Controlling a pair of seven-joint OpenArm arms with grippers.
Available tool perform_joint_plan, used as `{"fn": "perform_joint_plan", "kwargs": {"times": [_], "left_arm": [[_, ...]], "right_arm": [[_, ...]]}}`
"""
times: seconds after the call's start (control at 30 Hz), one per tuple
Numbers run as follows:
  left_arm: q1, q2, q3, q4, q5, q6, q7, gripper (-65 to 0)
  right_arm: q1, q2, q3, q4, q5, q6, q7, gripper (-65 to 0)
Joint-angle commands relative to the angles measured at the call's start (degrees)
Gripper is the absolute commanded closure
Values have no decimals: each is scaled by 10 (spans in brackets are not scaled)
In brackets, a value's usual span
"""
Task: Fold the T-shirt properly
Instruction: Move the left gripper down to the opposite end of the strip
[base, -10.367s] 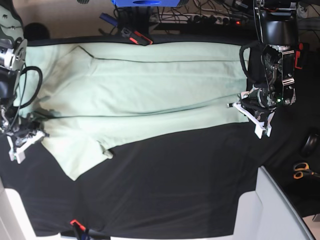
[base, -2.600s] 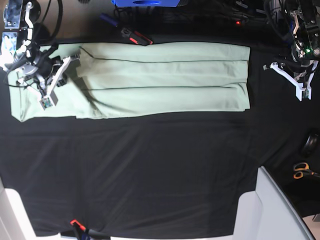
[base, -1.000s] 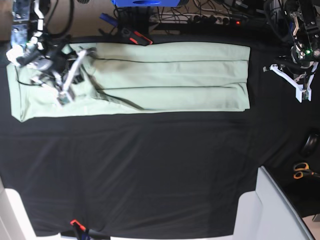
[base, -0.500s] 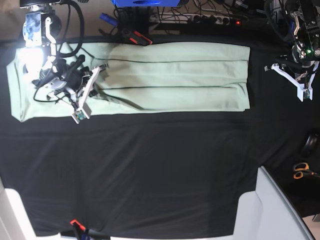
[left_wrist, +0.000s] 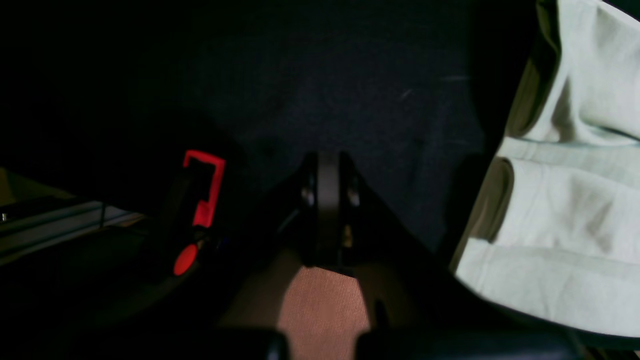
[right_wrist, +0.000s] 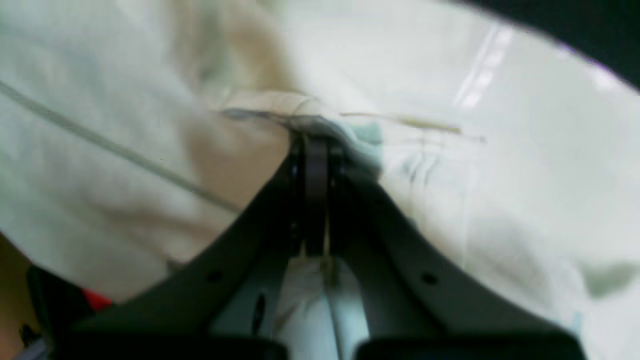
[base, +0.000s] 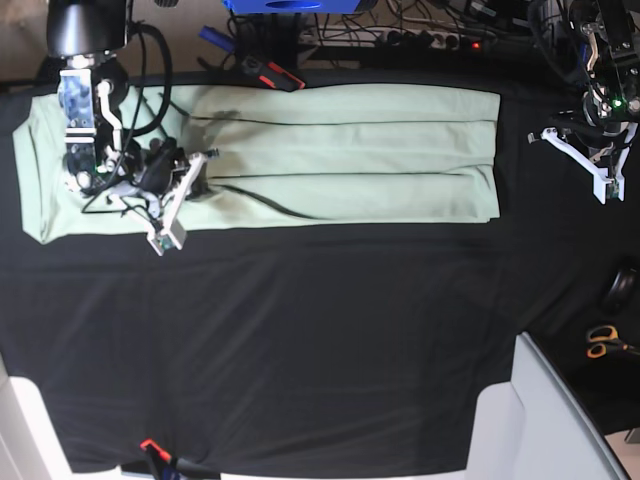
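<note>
From my screen the biggest thing is the worktop (base: 320, 340), covered in black cloth and filling most of the base view. Across the upper part of that frame lies the T-shirt (base: 340, 150), pale mint-green, folded into a long band running from the upper left to just short of the right edge, with lengthwise creases along it. Its left end is wider and looser than the rest.

The right arm comes down from the upper left corner of the base view, and its fingers (base: 185, 180) sit over the left part of the band, near its lower edge. In the right wrist view the fingers (right_wrist: 312, 145) are closed and pinch a small raised fold of the T-shirt (right_wrist: 500, 175) at their tips (the picture is blurred, but the cloth bunches right at the tips).

The left arm hangs at the upper right of the base view, its fingers (base: 590, 165) over bare black cloth, well apart from the right end of the shirt. The left wrist view shows those fingers (left_wrist: 327, 175) pressed together with nothing between them, and the edge of the T-shirt (left_wrist: 565, 210) off at the right of the frame.

A pair of orange-handled scissors (base: 603, 341) lies at the right edge of the base view.
</note>
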Motion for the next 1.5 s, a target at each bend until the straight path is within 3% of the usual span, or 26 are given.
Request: {"fn": "perform_joint_plan", "kwargs": {"times": [0.0, 0.2, 0.33, 0.53, 0.57, 0.63, 0.7, 0.73, 0.87, 0.97, 1.03, 1.33, 1.4, 1.47], "left_arm": [[0, -7, -6, 8, 1, 3, -10, -2], [-11, -3, -6, 9, -3, 3, -8, -15], [-15, 7, -6, 14, -3, 3, -8, -119], [-27, 16, -1, 14, -5, -1, -12, -166], [-33, 19, -1, 11, -5, -16, -11, -203], [-38, 24, -5, 8, -12, -88, -8, -297], [-40, 31, -10, 3, -44, -152, -8, -343], [-40, 31, -20, -3, -59, -165, -8, -348], [-41, 29, -50, -47, -120, -177, -8, -351], [-37, 8, -50, -70, -183, -229, -8, -351], [-34, 1, -51, -89, -215, -243, -8, -349], [-39, -6, -74, -110, -214, -250, -12, -349], [-41, -6, -79, -115, -214, -283, -12, -359], [-42, -6, -81, -116, -214, -325, -12, -423]], "right_arm": [[3, 4, 0, 1, 3, 2, 4, 0], [-24, 4, 4, 92, 4, 3, -28, 0], [-69, 2, 4, 233, 5, 2, -81, 0], [-97, 3, 4, 277, 3, 2, -89, 0], [-98, 4, 4, 273, 3, 2, -89, 0], [-99, 4, 4, 268, 3, 5, -89, 0], [-100, 4, 4, 268, 3, 5, -89, 0], [-101, 4, 4, 268, 3, 5, -89, 0], [-107, 5, 4, 268, 3, 6, -89, 0], [-108, 13, 2, 268, 3, 6, -89, 0], [-108, 18, 0, 268, 3, 6, -89, 0], [-108, 20, 1, 263, 3, 6, -89, 0], [-108, 19, 1, 249, 3, 6, -87, 0], [-109, 19, 0, 233, 3, 6, -67, 0]]}}
